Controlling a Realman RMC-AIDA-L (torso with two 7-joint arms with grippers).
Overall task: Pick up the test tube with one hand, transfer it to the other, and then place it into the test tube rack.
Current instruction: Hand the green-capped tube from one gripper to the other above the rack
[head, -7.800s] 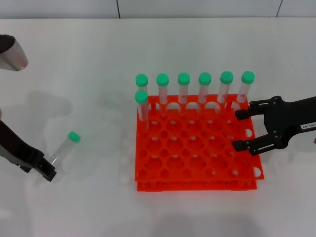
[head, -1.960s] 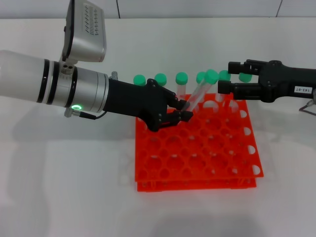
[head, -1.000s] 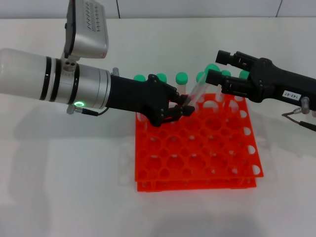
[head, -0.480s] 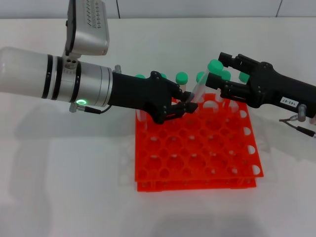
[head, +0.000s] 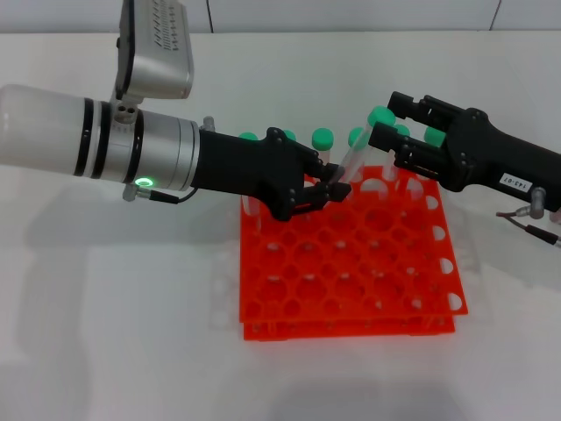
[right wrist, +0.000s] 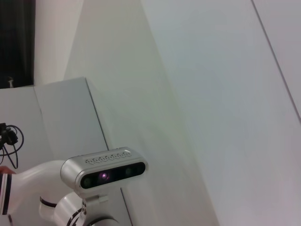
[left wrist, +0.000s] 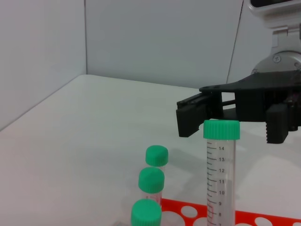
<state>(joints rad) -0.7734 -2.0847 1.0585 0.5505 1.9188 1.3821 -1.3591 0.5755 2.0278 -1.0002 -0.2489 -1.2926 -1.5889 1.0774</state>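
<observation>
My left gripper (head: 330, 188), the one with the green light, hangs over the back of the orange-red test tube rack (head: 252, 331), shut on the lower end of the test tube (head: 354, 159). The tube slants up and to the right, ending in its green cap (head: 379, 117). My right gripper (head: 387, 120), with the white label, is open, one finger on each side of that cap without gripping it. The left wrist view shows the tube (left wrist: 221, 179) upright, with the right gripper's fingers (left wrist: 193, 117) spread just behind the cap (left wrist: 221, 129).
Several other green-capped tubes (head: 323, 139) stand in the rack's back row and at its back left corner; three of their caps (left wrist: 151, 179) appear in the left wrist view. The rack lies on a white table (head: 131, 307). The right wrist view shows walls and the robot's left arm with its wrist camera.
The left gripper took the tube from the table at the left and brought it over the rack. The right gripper came in from the right and upward until its open fingers flank the cap.
</observation>
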